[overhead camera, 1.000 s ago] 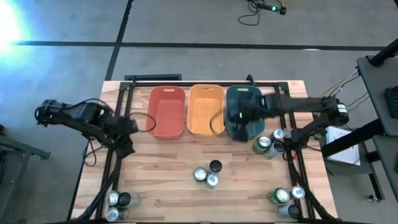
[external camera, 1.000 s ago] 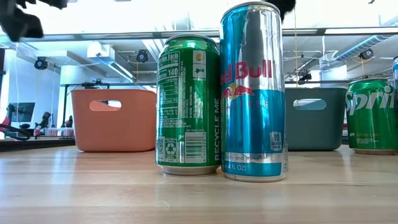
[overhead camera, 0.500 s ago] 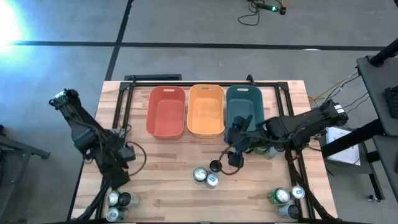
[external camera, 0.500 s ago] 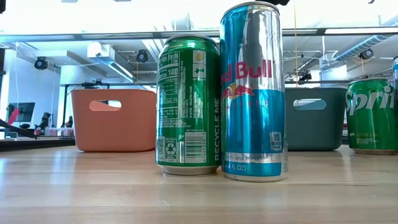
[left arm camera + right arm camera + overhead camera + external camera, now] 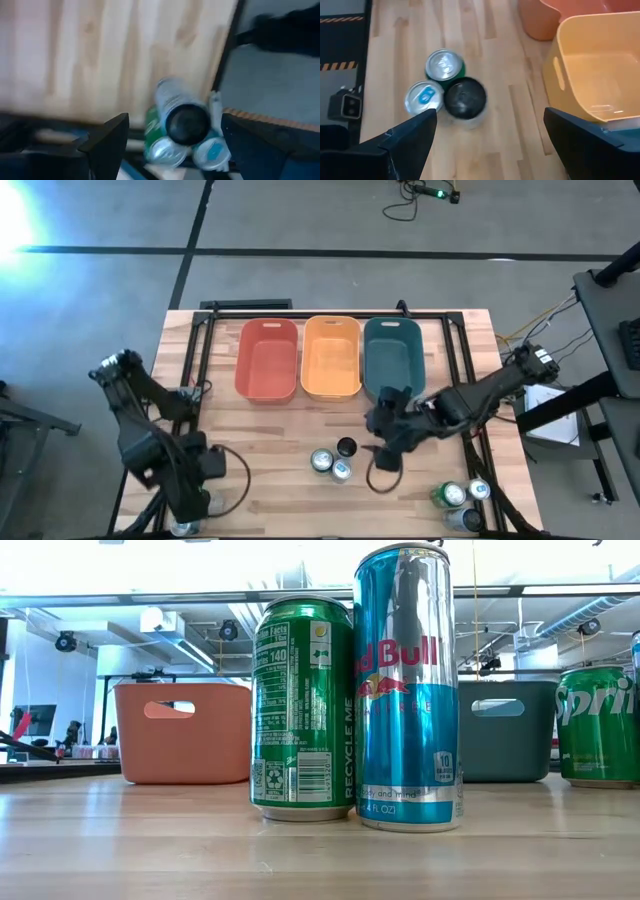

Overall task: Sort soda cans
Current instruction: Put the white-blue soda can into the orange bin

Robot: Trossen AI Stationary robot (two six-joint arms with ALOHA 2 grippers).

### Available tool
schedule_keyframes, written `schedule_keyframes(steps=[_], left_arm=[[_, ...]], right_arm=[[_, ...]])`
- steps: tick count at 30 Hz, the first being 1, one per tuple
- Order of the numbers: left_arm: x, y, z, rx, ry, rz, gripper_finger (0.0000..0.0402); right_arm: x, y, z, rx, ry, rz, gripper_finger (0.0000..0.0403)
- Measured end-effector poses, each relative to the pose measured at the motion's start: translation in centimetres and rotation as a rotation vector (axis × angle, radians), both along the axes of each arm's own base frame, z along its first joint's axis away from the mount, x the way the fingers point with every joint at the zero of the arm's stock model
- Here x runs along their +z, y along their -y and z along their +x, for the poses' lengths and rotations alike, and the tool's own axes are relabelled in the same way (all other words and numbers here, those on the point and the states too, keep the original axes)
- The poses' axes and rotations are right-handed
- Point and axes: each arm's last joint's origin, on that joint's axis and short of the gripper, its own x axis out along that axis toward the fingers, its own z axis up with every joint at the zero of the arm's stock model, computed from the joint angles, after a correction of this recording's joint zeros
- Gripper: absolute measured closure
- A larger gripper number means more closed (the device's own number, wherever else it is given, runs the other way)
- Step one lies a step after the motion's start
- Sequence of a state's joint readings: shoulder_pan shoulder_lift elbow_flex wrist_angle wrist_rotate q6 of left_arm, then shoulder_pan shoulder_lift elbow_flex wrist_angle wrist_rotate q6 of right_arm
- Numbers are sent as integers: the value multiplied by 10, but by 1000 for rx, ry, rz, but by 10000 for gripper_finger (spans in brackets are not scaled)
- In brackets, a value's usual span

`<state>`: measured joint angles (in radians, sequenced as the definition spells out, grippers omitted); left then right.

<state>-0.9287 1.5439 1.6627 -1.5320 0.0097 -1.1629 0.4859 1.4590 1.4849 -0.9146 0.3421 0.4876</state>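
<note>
At the middle of the table's near half, we find three soda cans [image 5: 333, 460] standing upright and touching in a tight cluster: a green one [image 5: 444, 65], a pale blue one [image 5: 423, 96] and a black-topped one [image 5: 465, 97]. We judge them grouped this way to await sorting, with more cans at the right near corner [image 5: 458, 498]. The right gripper [image 5: 392, 438] hangs just beside the cluster, its fingers [image 5: 410, 142] spread wide with nothing between them, a stance we read as readying a grasp. The left gripper [image 5: 195, 485], likewise wide and empty, hovers over three cans [image 5: 186, 134] at the left near corner. Behind stand the red tub [image 5: 267, 360], yellow tub [image 5: 331, 358] and teal tub [image 5: 393, 356], side by side and seemingly empty, presumably one per colour.
</note>
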Motion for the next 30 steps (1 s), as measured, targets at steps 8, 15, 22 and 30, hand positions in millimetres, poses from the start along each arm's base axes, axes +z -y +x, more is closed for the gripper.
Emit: schedule_keyframes(steps=[8,15,22,30], left_arm=[[10,28,-9,80,-5,-40,89],[-5,36,-29,169,-14,-24,79],[-7,37,-26,193,6,-36,68],[-6,40,-29,178,-13,-60,68]], right_arm=[[1,-22,-11,14,31,1,37],[0,-33,-18,-4,37,38,37],[0,-37,-21,-24,45,52,37],[-3,-38,-20,-84,67,31,37]])
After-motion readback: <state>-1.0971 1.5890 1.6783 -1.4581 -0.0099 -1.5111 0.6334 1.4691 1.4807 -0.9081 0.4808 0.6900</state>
